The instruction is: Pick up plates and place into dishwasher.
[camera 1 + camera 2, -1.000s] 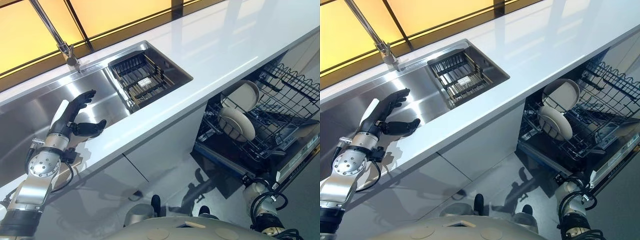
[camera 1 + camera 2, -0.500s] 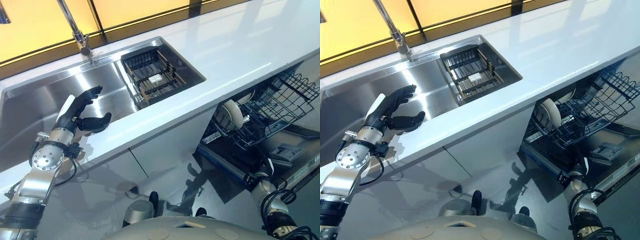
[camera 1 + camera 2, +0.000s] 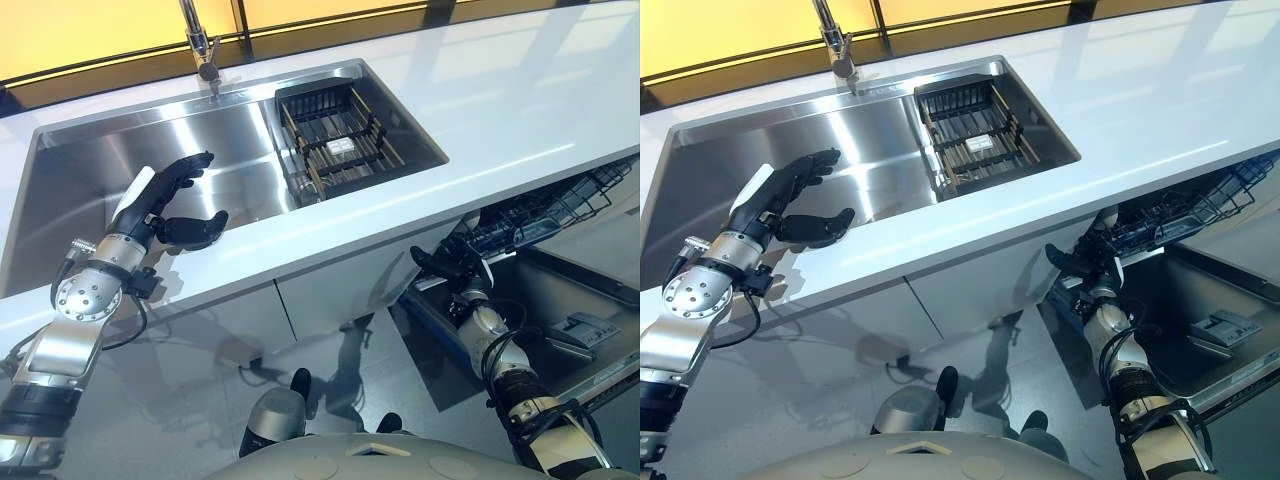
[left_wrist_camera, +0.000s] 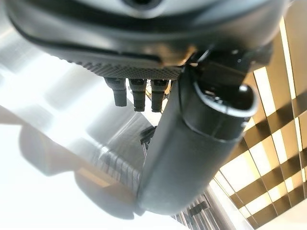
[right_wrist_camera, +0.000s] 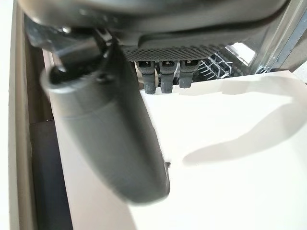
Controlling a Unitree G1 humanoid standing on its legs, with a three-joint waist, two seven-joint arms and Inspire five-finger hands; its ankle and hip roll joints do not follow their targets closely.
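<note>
Has lifted the empty right hand [image 3: 447,266], fingers apart, up beside the dishwasher rack [image 3: 540,215], keeps the left hand [image 3: 170,205] open over the sink [image 3: 90,170], and is pushing the rack in with the right.

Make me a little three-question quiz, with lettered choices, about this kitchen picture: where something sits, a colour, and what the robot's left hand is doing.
1. Where does the dark rack lie?
A. In the sink's right part
B. On the countertop
C. On the floor

2. What colour is the countertop?
A. Black
B. White
C. Green

3. How is the left hand?
A. Curled round a plate
B. Open, holding nothing
C. Gripping the faucet

Answers:
1 A: the dark rack sits inside the sink, at its right end.
2 B: the countertop is white and glossy.
3 B: the left hand hangs over the sink's near edge with fingers spread and nothing between them and the thumb.
</note>
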